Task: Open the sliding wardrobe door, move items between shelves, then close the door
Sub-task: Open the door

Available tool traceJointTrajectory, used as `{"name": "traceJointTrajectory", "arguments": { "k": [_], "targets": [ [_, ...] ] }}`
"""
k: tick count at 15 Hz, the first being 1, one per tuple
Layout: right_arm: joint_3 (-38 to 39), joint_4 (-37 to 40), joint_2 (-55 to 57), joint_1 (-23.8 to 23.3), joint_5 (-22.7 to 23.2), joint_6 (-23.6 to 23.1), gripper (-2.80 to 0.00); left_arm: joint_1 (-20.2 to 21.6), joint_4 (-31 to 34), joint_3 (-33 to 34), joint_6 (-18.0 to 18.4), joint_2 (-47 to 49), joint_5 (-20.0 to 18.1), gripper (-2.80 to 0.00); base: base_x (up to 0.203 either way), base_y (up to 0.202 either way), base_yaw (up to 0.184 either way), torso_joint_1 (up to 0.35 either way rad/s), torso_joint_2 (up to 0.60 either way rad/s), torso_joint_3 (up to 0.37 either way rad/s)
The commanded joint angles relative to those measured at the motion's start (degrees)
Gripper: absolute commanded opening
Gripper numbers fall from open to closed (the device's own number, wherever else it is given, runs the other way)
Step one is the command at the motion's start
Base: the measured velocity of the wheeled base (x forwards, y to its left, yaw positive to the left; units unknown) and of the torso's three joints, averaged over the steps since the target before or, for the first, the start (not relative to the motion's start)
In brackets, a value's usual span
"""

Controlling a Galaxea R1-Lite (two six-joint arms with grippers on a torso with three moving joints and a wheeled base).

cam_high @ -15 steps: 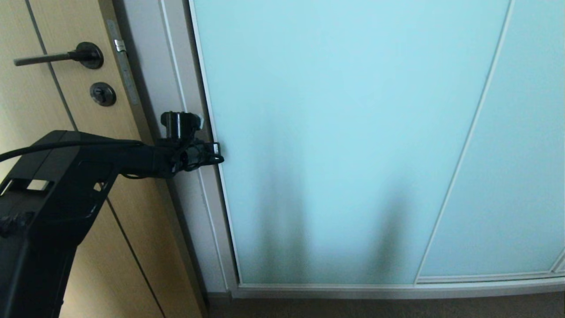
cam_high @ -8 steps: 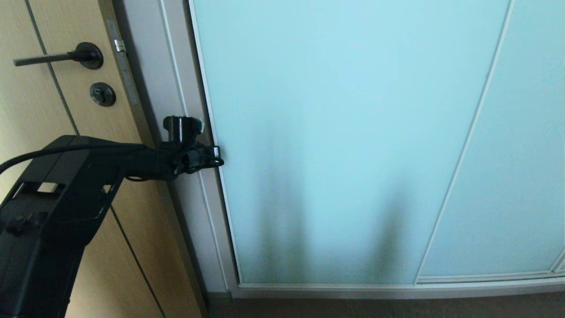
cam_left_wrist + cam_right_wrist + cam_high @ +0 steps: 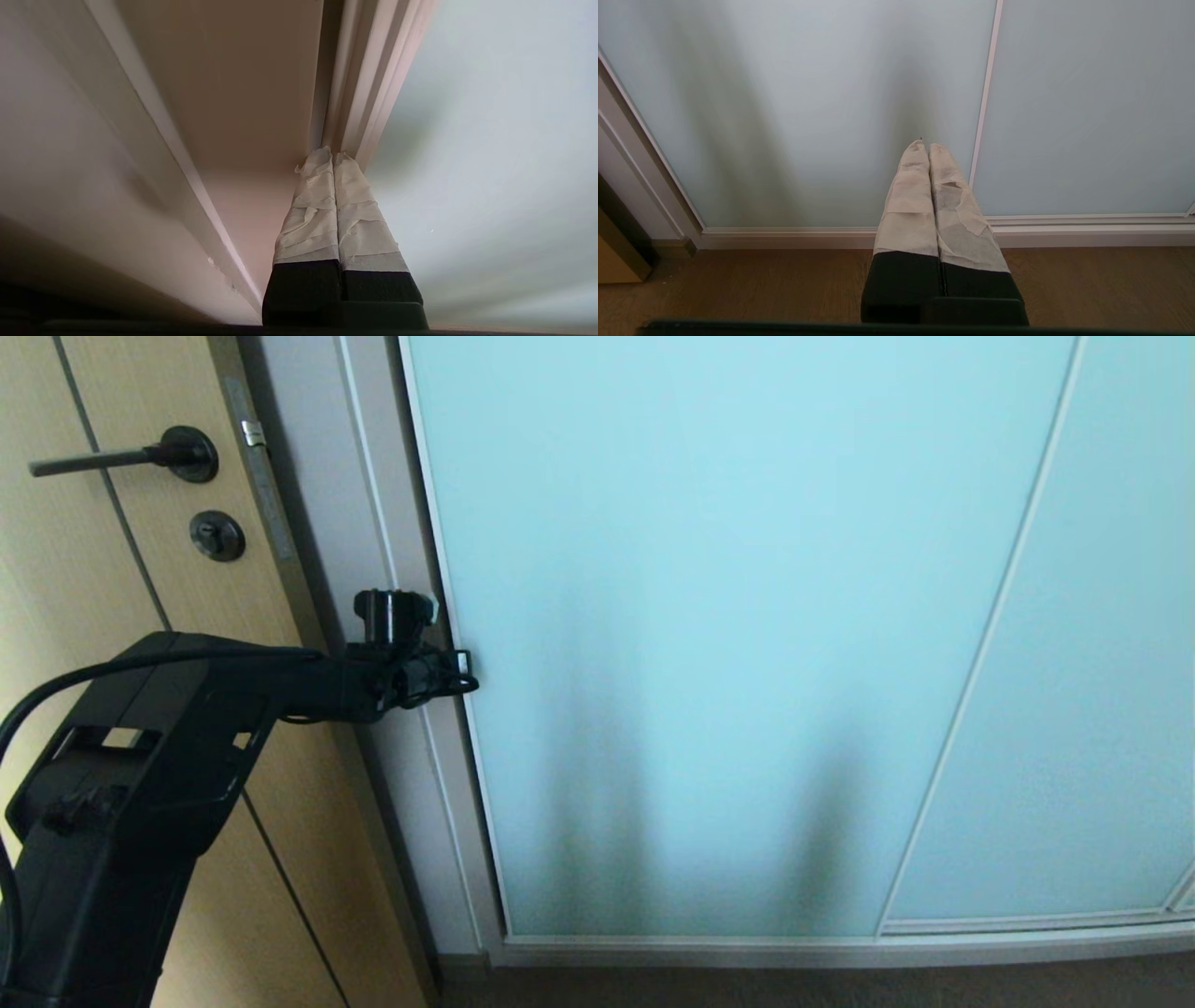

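Head view: door (image 3: 728,644) closed, filling centre to 3 o'clock; left gripper (image 3: 462,672) at its 9 o'clock frame edge; wood door (image 3: 121,616) beside.

Left wrist view: fingers (image 3: 317,205) pressed together, tips at frame (image 3: 369,93). Opening step; next, push sideways.

Right wrist view: right gripper (image 3: 928,149) idle, fingers together, above floor (image 3: 738,284).

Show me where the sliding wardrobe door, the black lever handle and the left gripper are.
sliding wardrobe door (image 3: 709,616): head view, frosted glass.
black lever handle (image 3: 89,460): head view, lever bar.
left gripper (image 3: 333,156): left wrist view, between shut taped fingertips.
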Motion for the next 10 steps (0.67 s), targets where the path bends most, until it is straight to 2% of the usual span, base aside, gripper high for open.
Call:
{"name": "traceJointTrajectory", "arguments": {
  "k": [1, 10],
  "targets": [
    [0.1, 0.0, 0.0, 0.0, 0.0, 0.0, -2.80, 0.0, -0.5, 2.1, -0.2, -0.9, 0.1, -2.80, 0.000, 0.000, 0.000, 0.000, 0.00, 0.000],
    [0.1, 0.0, 0.0, 0.0, 0.0, 0.0, -2.80, -0.3, 0.4, -2.6, 0.2, 2.1, 0.3, -2.80, 0.000, 0.000, 0.000, 0.000, 0.00, 0.000]
  ]
}}
